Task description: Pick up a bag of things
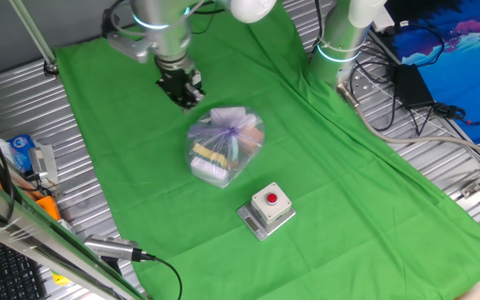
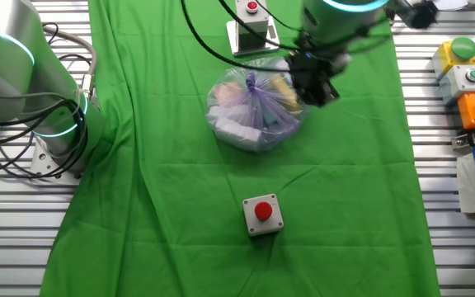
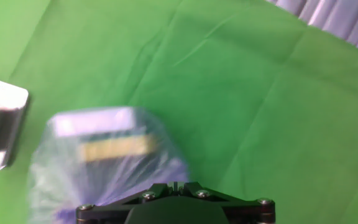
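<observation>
The clear bag of things (image 1: 226, 144), soft, crinkly and probably light, sits at frame centre on the green cloth (image 1: 348, 183), best pinched at its gathered purple top, while the gripper (image 1: 183, 92), its fingers shut, hangs upper left.

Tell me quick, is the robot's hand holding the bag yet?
Gripper: not holding the bag; it sits beside it, apart. Its fingers are shut.
</observation>
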{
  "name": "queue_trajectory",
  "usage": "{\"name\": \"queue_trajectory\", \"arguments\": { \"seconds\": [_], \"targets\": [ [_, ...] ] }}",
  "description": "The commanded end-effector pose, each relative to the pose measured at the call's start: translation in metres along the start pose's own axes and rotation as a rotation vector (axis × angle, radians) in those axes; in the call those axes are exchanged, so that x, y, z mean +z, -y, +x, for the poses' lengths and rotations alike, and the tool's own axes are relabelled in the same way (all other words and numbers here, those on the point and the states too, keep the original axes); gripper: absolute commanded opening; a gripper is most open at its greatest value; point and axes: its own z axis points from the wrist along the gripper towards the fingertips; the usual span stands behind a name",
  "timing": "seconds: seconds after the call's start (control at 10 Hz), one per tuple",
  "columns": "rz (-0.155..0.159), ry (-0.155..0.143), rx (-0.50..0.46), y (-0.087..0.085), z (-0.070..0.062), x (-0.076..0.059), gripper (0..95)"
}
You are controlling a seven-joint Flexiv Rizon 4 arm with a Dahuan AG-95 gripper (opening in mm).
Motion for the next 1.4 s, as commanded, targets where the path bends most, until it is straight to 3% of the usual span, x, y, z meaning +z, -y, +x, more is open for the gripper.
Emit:
{"name": "queue_trajectory", "arguments": {
  "seconds": [0.1, 0.2, 0.3, 0.8, 0.9, 1.4],
  "targets": [
    [0.009, 0.002, 0.028, -0.017, 0.012, 0.006, 0.0],
    [0.010, 0.008, 0.038, -0.029, 0.018, 0.014, 0.0],
    [0.011, 0.012, 0.044, -0.038, 0.021, 0.021, 19.0],
    [0.016, 0.013, 0.052, -0.067, 0.018, 0.032, 19.0],
    [0.016, 0.013, 0.052, -0.071, 0.018, 0.033, 38.0],
    [0.012, 0.011, 0.046, -0.081, 0.018, 0.035, 38.0]
  ]
}}
